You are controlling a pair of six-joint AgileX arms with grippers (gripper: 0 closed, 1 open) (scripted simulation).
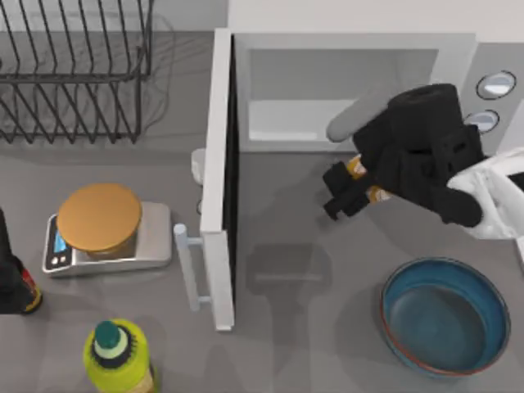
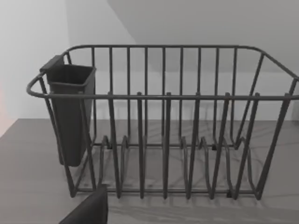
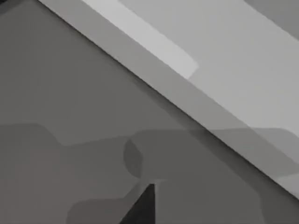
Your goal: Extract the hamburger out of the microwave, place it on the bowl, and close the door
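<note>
Holding hamburger [image 1: 366, 182]: right hand [image 1: 348, 196], fingers closed on bundle, orange print showing between black fingers. Position: above table [image 1: 295, 270], just outside microwave [image 1: 352, 82] cavity front, arm reaching in from right side, hand angled toward left. Door [image 1: 219, 180]: swung fully open, edge-on, bar handle facing left. Bowl [image 1: 446, 315]: on table, nearer than hand, apart from it. Left hand [image 2: 88, 212]: parked facing dish rack [image 2: 163, 121]; finger state cannot tell. Scale [image 1: 102, 229], green bottle [image 1: 119, 356]: left side.
</note>
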